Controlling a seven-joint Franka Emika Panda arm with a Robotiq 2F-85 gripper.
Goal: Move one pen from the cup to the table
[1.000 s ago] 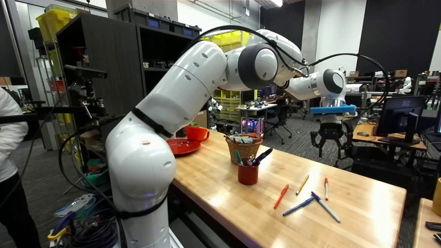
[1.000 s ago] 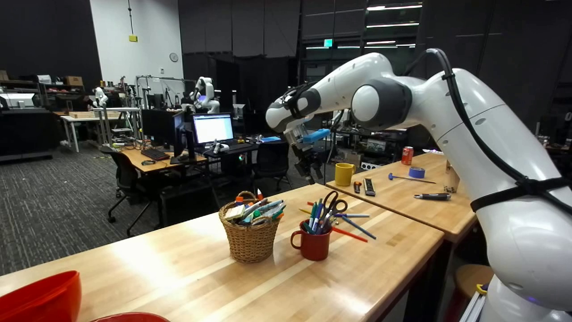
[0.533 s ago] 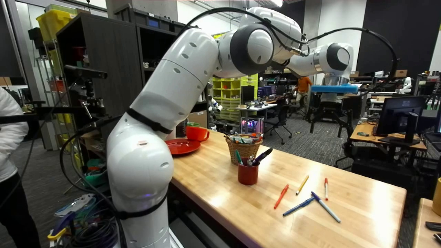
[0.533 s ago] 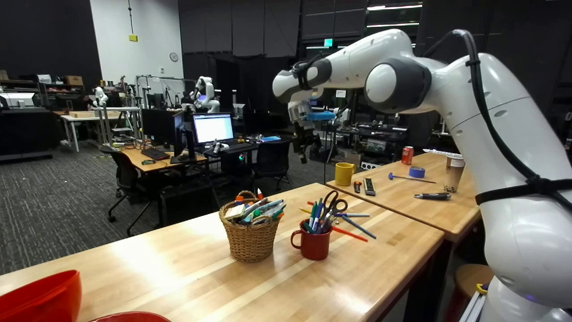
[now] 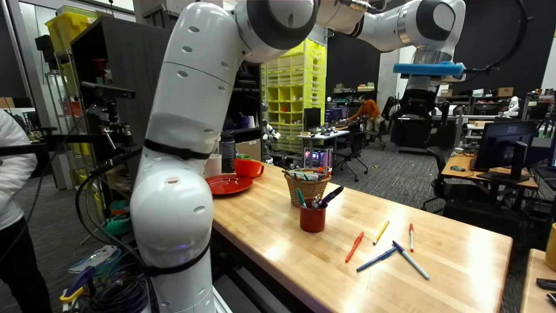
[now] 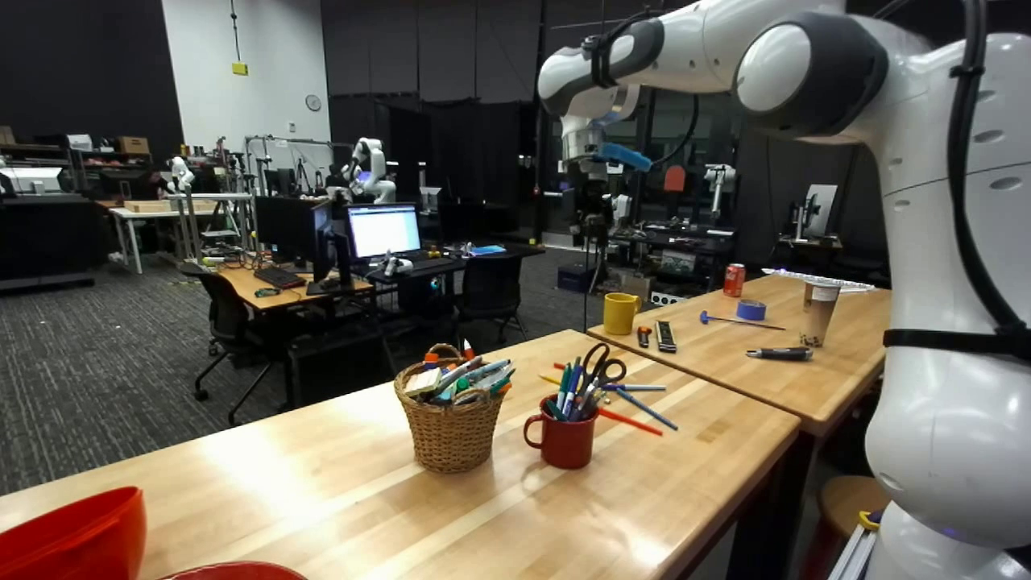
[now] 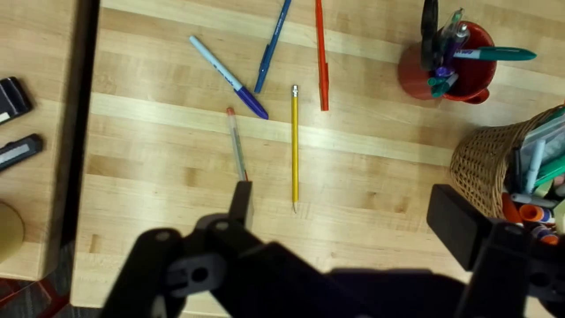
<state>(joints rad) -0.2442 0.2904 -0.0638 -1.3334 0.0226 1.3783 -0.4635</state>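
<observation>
Red and cropped at the wrist view's top centre, the pen (image 7: 324,79) lies on the desk (image 7: 362,172), apart from the cup (image 7: 474,74) at upper right, so with the claw (image 7: 346,210) wide and empty, the move is probably complete, nothing left.

In the wrist view, at upper right on the table (image 7: 362,152), the cup (image 7: 410,73), with scissors (image 7: 428,35) and markers (image 7: 507,54) inside; near it, lower down, the basket (image 7: 476,165). Left of the cup, a first pen (image 7: 322,55); left of that, a second pen (image 7: 272,46) and a third pen (image 7: 228,77), close together. Below these, a fourth pen (image 7: 237,142), with a pencil (image 7: 295,150) to its right. In an exterior view, left of the basket, a plate (image 5: 230,186), with a mug (image 5: 245,168) behind.
</observation>
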